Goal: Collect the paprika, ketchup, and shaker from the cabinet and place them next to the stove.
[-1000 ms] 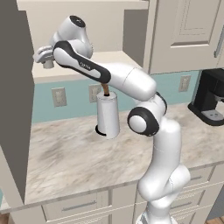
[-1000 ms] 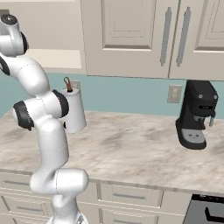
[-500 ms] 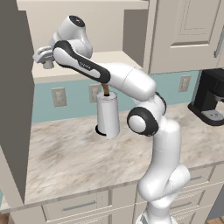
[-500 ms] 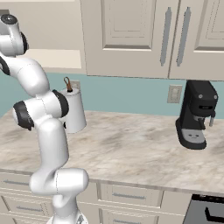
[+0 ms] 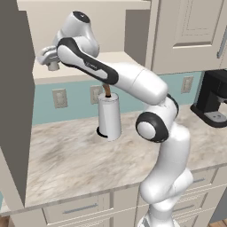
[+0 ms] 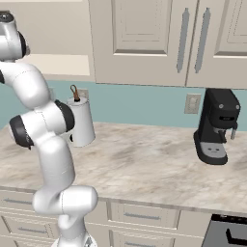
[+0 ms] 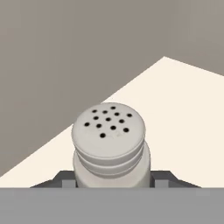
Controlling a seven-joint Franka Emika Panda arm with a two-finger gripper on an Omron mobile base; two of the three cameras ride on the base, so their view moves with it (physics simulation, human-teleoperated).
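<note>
The shaker [image 7: 109, 131], a small grey cylinder with a perforated rounded top, stands upright between my dark fingertips [image 7: 65, 180] in the hand view, over the pale cabinet shelf [image 7: 183, 113]. From the left base view my gripper [image 5: 53, 66] reaches into the open cream cabinet [image 5: 88, 60] at its left end, shut on the shaker [image 5: 54, 68] just above the shelf. The paprika and ketchup are out of view. A dark corner of the stove [image 6: 226, 232] shows at the lower right of the right base view.
A white paper towel roll [image 5: 109, 116] stands on the marble counter [image 5: 75, 155] below the cabinet. A black coffee machine [image 6: 217, 126] sits farther right. The open cabinet door [image 5: 15, 102] hangs at the left. Closed cabinet doors [image 6: 144, 38] run to the right.
</note>
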